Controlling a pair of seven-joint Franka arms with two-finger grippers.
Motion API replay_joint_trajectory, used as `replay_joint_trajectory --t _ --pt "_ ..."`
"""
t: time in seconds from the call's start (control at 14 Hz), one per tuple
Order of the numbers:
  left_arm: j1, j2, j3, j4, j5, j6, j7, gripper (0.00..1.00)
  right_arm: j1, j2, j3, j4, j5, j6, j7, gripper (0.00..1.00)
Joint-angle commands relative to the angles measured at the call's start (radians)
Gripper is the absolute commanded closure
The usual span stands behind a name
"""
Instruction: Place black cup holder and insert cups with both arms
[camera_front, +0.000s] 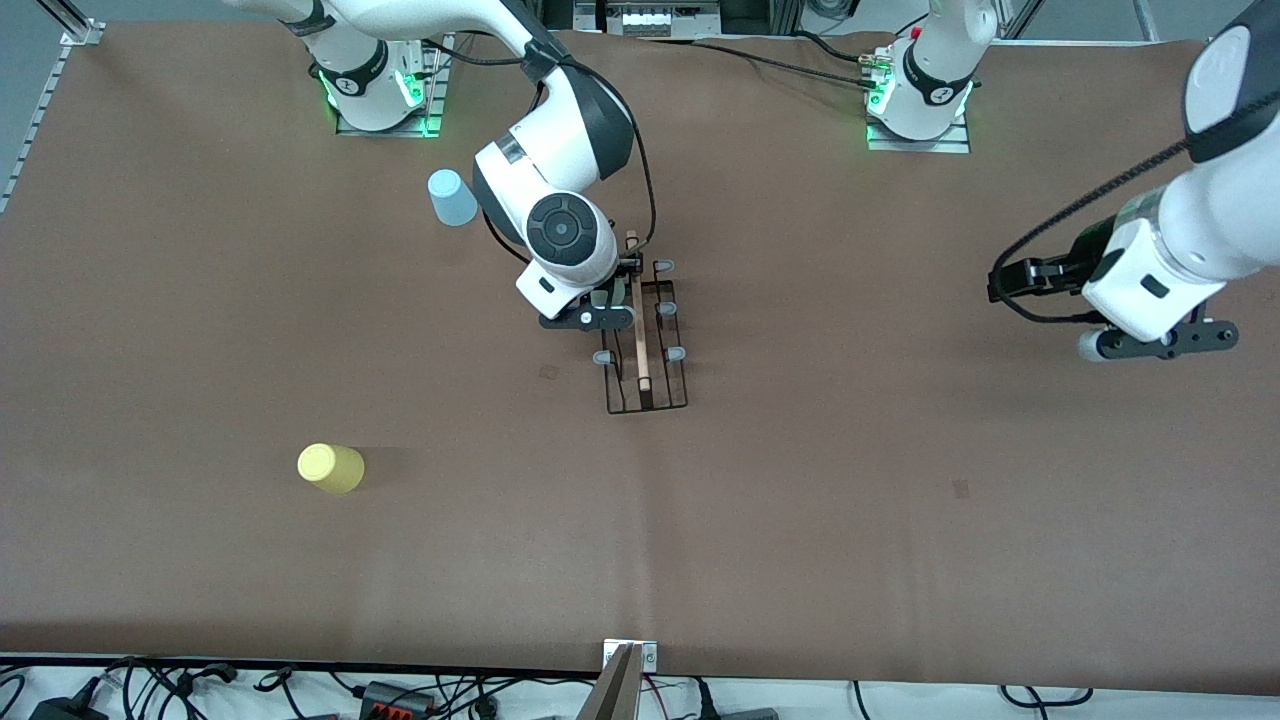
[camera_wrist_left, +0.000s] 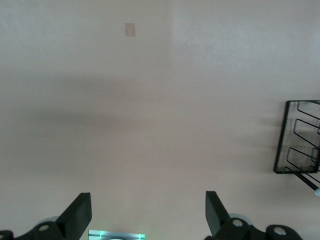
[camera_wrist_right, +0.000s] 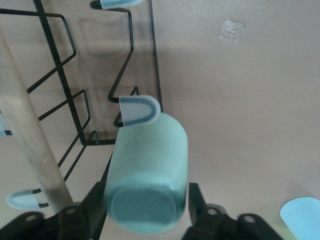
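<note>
Black cup holder (camera_front: 645, 340): set flat on the brown table (camera_front: 900, 480) at the centre of the front view, wooden rod (camera_front: 638, 320) running along its middle, grey-tipped prongs (camera_front: 675, 353) to either side. Pale green cup (camera_wrist_right: 147, 177): seen clearly only in the right wrist view, lower centre of the frame, mouth turned toward a prong and base toward the camera, one grey prong tip (camera_wrist_right: 140, 110) touching or just above its rim; whether the prong is inside the cup cannot be told. Right gripper (camera_front: 592, 318): placed over the holder beside the rod, fingers (camera_wrist_right: 95, 200) standing on either side of the green cup with a fairly wide spread; whether the cup is gripped or freed cannot be told. Light blue cup (camera_front: 452, 197): upturned on the table in the upper left of the front view, near the right arm. Yellow cup (camera_front: 332, 467): lower left of the front view, well apart from the holder. Left gripper (camera_front: 1165, 342): waiting over bare table at the right edge of the front view, fingers (camera_wrist_left: 77, 212) spread wide, nothing between them. Risks noted: a cup only half seated may slide off its prong on release and roll away; the light wire holder may be dragged or tipped if a finger catches the rod or a wire on withdrawal
</note>
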Motion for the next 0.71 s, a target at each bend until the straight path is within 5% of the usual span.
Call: replay_joint_trajectory --t 0.0,0.28,0.64 --pt "0.051 -0.098 -0.001 -0.146 0.013 0.099 0.016 0.00 -0.006 0.009 -0.012 0.027 0.002 -0.016 0.008 0.00" --pt "0.049 -0.098 -0.008 -0.135 0.016 0.102 0.010 0.00 -0.034 -0.043 -0.072 0.030 0.000 -0.035 0.000 0.00" --pt "0.051 -0.096 -0.004 -0.129 0.014 0.101 0.005 0.00 -0.046 -0.065 -0.320 0.032 0.000 -0.047 -0.009 0.00"
